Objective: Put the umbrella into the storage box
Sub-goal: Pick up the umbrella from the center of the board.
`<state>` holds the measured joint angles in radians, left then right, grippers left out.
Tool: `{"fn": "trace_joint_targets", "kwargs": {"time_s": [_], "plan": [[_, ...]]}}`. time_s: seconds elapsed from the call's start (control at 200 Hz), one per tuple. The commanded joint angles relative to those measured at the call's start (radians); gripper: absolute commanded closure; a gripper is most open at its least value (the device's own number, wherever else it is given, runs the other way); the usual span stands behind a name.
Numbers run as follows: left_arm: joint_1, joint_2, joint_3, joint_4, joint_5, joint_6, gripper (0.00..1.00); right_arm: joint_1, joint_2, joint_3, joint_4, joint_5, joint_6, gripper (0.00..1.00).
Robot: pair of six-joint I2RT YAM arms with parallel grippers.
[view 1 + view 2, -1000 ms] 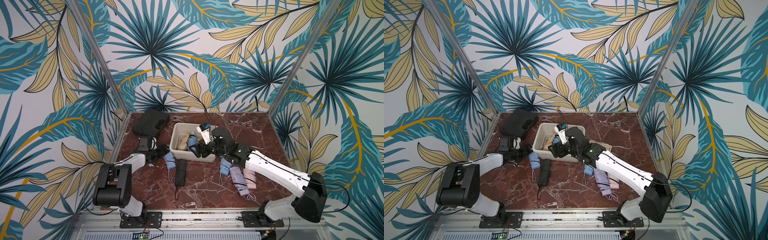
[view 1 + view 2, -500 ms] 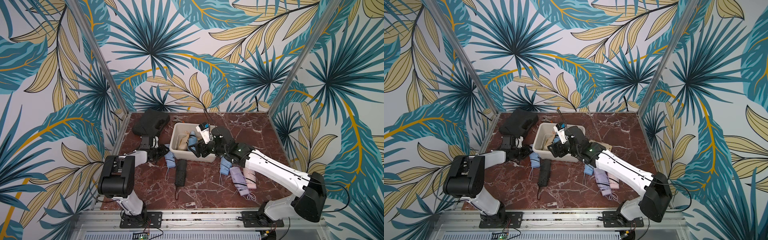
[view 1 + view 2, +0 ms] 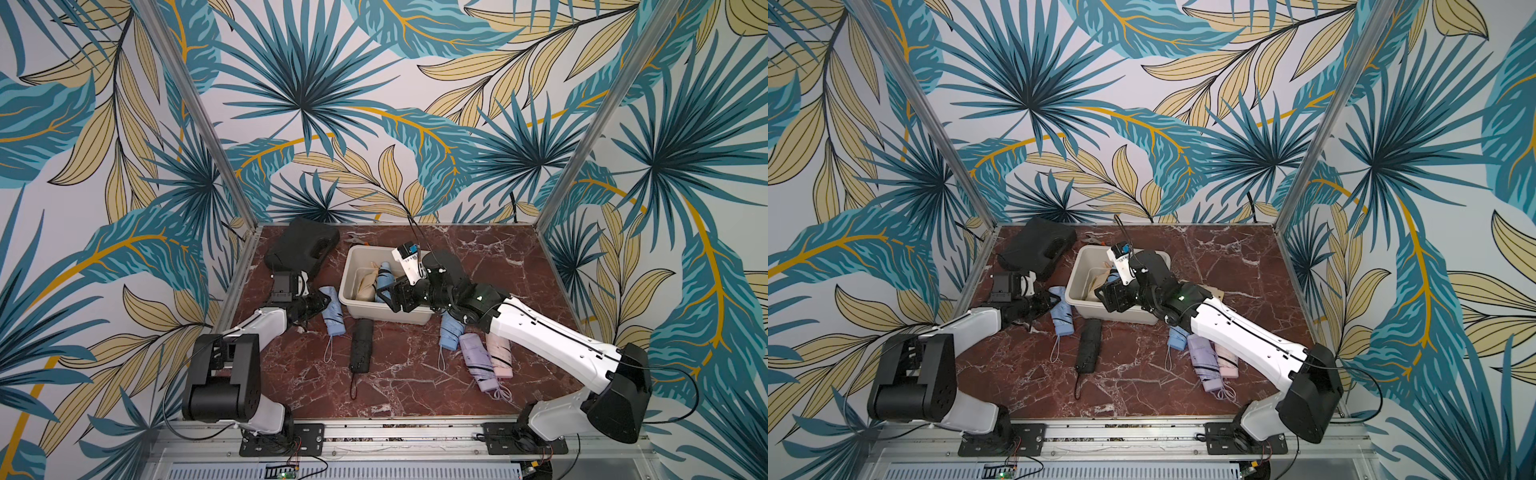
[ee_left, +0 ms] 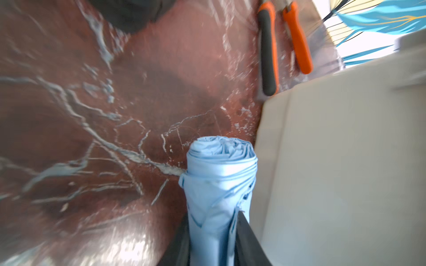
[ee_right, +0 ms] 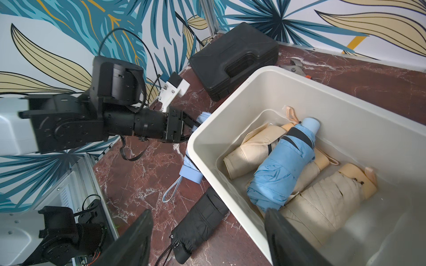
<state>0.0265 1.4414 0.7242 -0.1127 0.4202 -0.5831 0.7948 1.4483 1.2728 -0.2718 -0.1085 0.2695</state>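
Clenching one light-blue umbrella (image 3: 334, 318), the left gripper (image 3: 322, 298) sits beside the storage box (image 3: 345, 286). Four more umbrellas (image 3: 360, 345) lie loose (right gripper (image 5: 208, 214) agape, empty).

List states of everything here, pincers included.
left pincer: shut on the gripped blue umbrella.
gripped blue umbrella: folded, outside the storage box.
right pincer: open, empty, over the box's near rim.
storage box: upright, holding umbrellas.
boxed blue umbrella: folded, lying on beige umbrellas.
black umbrella: folded, on the table.
third blue umbrella: folded, partly under the right arm.
lilac umbrella: folded, on the table.
pink umbrella: folded, beside it.
black case: closed.
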Motion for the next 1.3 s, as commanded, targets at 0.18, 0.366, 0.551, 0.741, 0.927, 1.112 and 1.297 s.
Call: {"fn": "trace_joint_targets", "kwargs": {"time_s": [0.18, 0.366, 0.551, 0.741, 0.927, 1.112, 1.297], "plan": [[0.007, -0.393, 0.001, -0.143, -0.039, 0.156, 1.0, 0.003, -0.026, 0.006, 0.092, -0.034, 0.061, 0.22], [-0.011, -0.652, -0.024, -0.08, 0.019, 0.297, 1.0, 0.003, -0.046, -0.004, 0.101, -0.066, -0.008, 0.21], [-0.014, -0.718, 0.005, -0.004, 0.186, 0.331, 1.0, 0.003, -0.085, -0.05, 0.129, -0.115, -0.137, 0.19], [-0.022, -0.645, 0.073, 0.037, 0.32, 0.185, 1.0, 0.003, -0.064, -0.064, 0.19, -0.303, -0.138, 0.18], [-0.048, -0.623, 0.02, 0.297, 0.308, -0.082, 1.0, 0.003, 0.013, -0.086, 0.381, -0.397, 0.039, 0.18], [-0.061, -0.609, -0.051, 0.457, 0.176, -0.319, 1.0, 0.034, 0.062, -0.157, 0.648, -0.358, 0.254, 0.18], [-0.098, -0.611, -0.142, 0.598, -0.029, -0.536, 1.0, 0.05, 0.101, -0.249, 0.915, -0.218, 0.473, 0.18]]}}
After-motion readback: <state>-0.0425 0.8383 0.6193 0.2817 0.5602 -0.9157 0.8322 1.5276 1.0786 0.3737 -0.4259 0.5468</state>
